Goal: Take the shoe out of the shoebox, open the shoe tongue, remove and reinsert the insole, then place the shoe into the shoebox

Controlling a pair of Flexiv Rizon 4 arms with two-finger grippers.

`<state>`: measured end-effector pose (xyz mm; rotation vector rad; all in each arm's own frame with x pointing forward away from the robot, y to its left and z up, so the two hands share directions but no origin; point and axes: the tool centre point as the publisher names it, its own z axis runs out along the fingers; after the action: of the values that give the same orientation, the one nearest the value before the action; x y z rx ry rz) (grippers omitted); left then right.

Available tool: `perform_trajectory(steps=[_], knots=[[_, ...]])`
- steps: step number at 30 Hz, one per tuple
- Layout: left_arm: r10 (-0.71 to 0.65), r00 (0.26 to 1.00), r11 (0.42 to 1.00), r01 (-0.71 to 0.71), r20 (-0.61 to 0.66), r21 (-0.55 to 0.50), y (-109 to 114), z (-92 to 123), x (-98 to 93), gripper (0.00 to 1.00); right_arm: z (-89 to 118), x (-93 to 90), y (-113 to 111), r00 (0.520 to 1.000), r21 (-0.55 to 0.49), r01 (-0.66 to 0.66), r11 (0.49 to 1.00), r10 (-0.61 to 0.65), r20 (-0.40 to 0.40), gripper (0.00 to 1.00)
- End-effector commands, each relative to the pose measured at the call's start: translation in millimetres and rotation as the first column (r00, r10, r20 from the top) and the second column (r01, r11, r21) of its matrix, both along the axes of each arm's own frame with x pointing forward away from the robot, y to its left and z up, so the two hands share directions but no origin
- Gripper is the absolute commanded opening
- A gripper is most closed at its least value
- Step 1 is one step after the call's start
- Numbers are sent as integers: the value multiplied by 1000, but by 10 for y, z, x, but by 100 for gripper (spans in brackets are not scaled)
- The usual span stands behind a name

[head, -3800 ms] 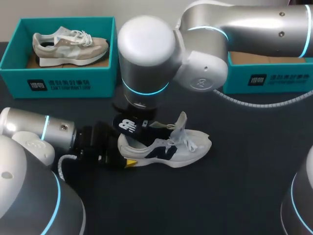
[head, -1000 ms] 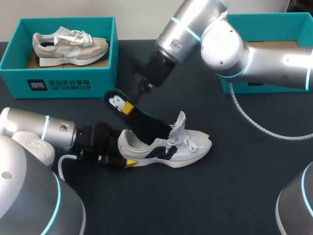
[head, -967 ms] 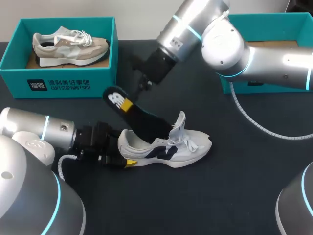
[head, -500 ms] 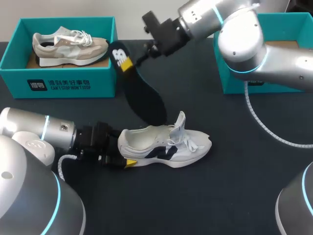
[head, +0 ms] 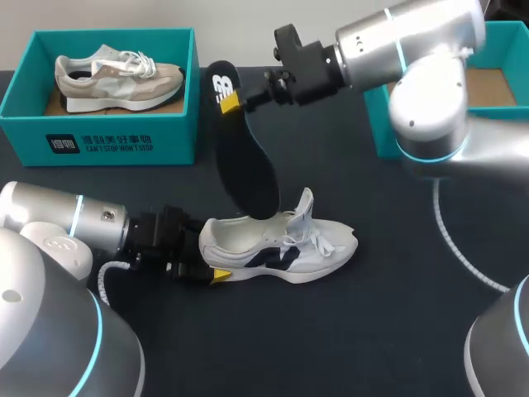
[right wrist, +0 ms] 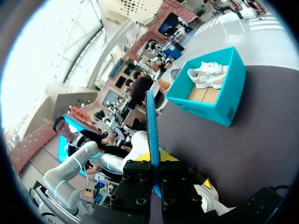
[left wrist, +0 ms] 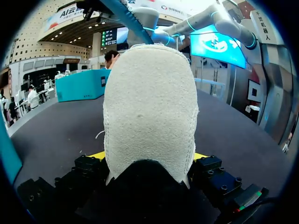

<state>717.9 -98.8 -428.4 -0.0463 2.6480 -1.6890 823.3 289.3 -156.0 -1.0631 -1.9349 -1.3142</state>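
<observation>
A white and navy shoe (head: 285,248) lies on its sole on the dark table, tongue pulled up. My left gripper (head: 211,252) is shut on its heel; in the left wrist view the heel (left wrist: 149,107) fills the space between the left gripper (left wrist: 149,156) fingers. My right gripper (head: 230,101) is shut on the heel end of the black insole (head: 248,165), which hangs tilted, its toe end just above the shoe's opening. In the right wrist view the insole (right wrist: 152,126) stands edge-on between the right gripper (right wrist: 153,156) fingers. The teal shoebox (head: 506,37) stands at the back right, partly hidden by my right arm.
A second teal box (head: 99,132) at the back left holds a beige shoe (head: 116,78); the right wrist view shows this box (right wrist: 212,98) too. The right arm spans the back of the table above the right box.
My right gripper has risen and moved toward the back right with the insole, drawing it out of the shoe. The left arm and the shoe have stayed still.
</observation>
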Motion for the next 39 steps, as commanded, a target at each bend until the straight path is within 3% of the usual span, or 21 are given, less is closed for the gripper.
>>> perform_trajectory(steps=[1, 5, 10, 17, 29, 39], knots=[[2, 1000, 1000, -2, 1, 3, -54, -76, -14, 0, -96, -140, -61, 998, 138, 70, 988, -70, -9, 0], [2, 1000, 1000, -2, 1, 3, -54, -76, -14, 0, -15, -295, -232, 999, 244, 32, 969, -26, -25, 0], [2, 1000, 1000, -2, 1, 3, -54, -76, -14, 0, 247, -469, -409, 1000, 327, -1, 945, 6, -14, 0], [2, 1000, 1000, -2, 1, 3, -54, -76, -14, 0, 640, -700, -526, 998, 316, -49, 948, 56, -14, 0], [2, 1000, 1000, -2, 1, 3, -54, -76, -14, 0, 1260, -1079, -531, 992, 294, -112, 949, 124, -24, 0], [2, 1000, 1000, -2, 1, 3, -54, -76, -14, 0, 1605, -1439, -635, 995, 237, -24, 971, 45, -85, 0]])
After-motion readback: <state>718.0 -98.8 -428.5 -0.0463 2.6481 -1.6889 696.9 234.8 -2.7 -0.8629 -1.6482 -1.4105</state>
